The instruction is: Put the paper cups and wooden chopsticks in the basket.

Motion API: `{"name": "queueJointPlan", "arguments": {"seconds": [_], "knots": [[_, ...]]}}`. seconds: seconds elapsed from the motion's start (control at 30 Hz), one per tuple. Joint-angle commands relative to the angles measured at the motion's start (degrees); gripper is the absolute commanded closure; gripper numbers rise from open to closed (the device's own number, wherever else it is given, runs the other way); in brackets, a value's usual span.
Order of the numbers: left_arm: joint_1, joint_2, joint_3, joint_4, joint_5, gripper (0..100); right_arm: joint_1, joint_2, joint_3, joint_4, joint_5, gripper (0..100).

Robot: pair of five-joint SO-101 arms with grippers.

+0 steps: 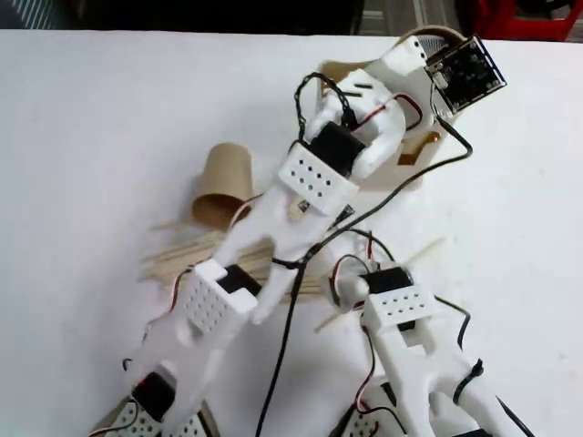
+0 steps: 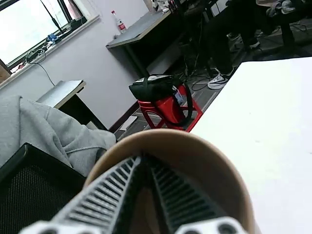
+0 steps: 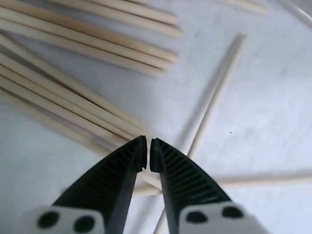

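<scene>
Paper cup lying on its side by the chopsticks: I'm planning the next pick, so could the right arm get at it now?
Probably not: the left arm, stretched to the basket with the left claw holding a second cup, lies between the right claw and the paper cup.

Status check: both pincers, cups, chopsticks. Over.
Left pincer shut on a paper cup, over the basket. Right pincer shut, empty, above the chopsticks. Second cup lies on the table.

No text can be read anywhere; the label on the far bottle [image 2: 117, 22] may carry print, too small to tell.
</scene>
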State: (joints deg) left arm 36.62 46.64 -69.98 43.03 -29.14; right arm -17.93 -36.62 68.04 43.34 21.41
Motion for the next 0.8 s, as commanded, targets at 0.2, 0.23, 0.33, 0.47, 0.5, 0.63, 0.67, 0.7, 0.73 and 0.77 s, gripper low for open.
{"name": "queueJointPlan", "arguments": {"seconds": [0.2, 0.23, 0.33, 0.47, 0.5, 0.63, 0.67, 0.7, 0.73, 0.77], "knots": [[0.8, -0.7, -9.1, -2.4, 0.2, 98, -0.4, -1.1, -0.2, -0.7, 0.5, 97.1], [0.7, -0.7, -9.1, -2.3, 0.2, 98, -0.4, -1.1, -0.2, -0.7, 0.5, 97.1], [0.3, -0.8, -9.3, -1.4, 0.2, 98, -0.4, -1.1, -0.2, -0.7, 0.5, 97.1], [-0.5, -2.9, -12.4, 6.2, 0.2, 98, -0.4, -1.1, -0.2, -0.7, 0.5, 97.1], [-0.6, -3.6, -13.8, 9.8, 0.2, 98, -0.4, -1.1, -0.2, -0.7, 0.5, 97.1], [-0.6, -6.4, -18.0, 24.7, 0.2, 98, -0.4, -1.1, -0.2, -0.7, 0.5, 97.1], [-0.7, -6.9, -18.9, 28.1, 0.2, 98, -0.4, -1.1, -0.2, -0.7, 0.5, 97.1], [-1.2, -7.4, -19.8, 31.2, 0.2, 98, -0.4, -1.1, -0.2, -0.7, 0.5, 97.1], [-1.7, -8.0, -20.7, 33.8, 0.2, 98, -0.4, -1.1, -0.2, -0.7, 0.5, 97.1], [-2.2, -8.3, -21.4, 36.0, 0.2, 98, -0.4, -1.1, -0.2, -0.7, 0.5, 97.1]]}}
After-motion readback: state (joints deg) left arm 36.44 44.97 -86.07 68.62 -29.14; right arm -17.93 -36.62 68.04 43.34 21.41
